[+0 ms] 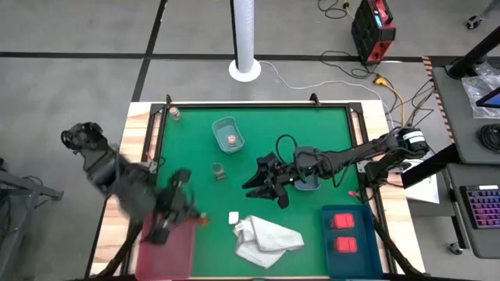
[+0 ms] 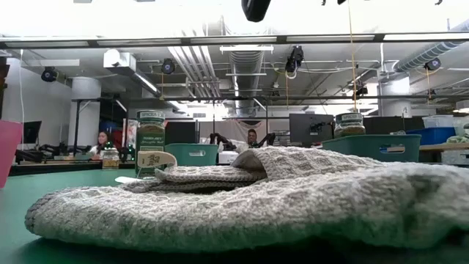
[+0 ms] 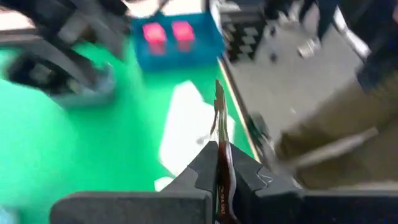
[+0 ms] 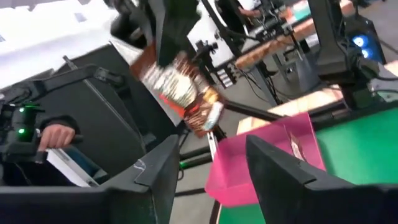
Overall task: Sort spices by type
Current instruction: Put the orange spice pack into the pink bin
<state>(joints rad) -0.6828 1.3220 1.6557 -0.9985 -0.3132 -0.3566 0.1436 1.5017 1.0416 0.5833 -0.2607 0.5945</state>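
Observation:
A flat red-orange and brown packet (image 4: 183, 93) hangs over the near left of the table, and my left gripper (image 1: 194, 215) is shut on it, just above the far rim of the pink tray (image 1: 166, 250). My right gripper (image 1: 262, 183) stands open mid-table with nothing between its fingers. It points toward the left arm. A clear jar with a pinkish top (image 1: 232, 140) stands in a pale blue-green tray (image 1: 221, 125). A greenish jar (image 1: 219, 172) stands on the mat. Two red blocks (image 1: 342, 222) lie in the blue tray (image 1: 367, 250). My left gripper pinches the packet between its two fingers, which close on the packet's flat faces (image 3: 217, 134). In the left wrist view the packet shows edge-on and sticks out past the fingertips. It hangs slanting, lifted clear above the pink tray (image 4: 267, 162).
A white cloth (image 1: 266, 238) lies crumpled at the near middle, with a small white piece (image 1: 233, 218) beside it. A second pale tray (image 1: 308, 183) sits under my right arm. A small jar (image 1: 176, 115) stands at the far left corner. A person's hand (image 4: 56, 134) shows beyond the table.

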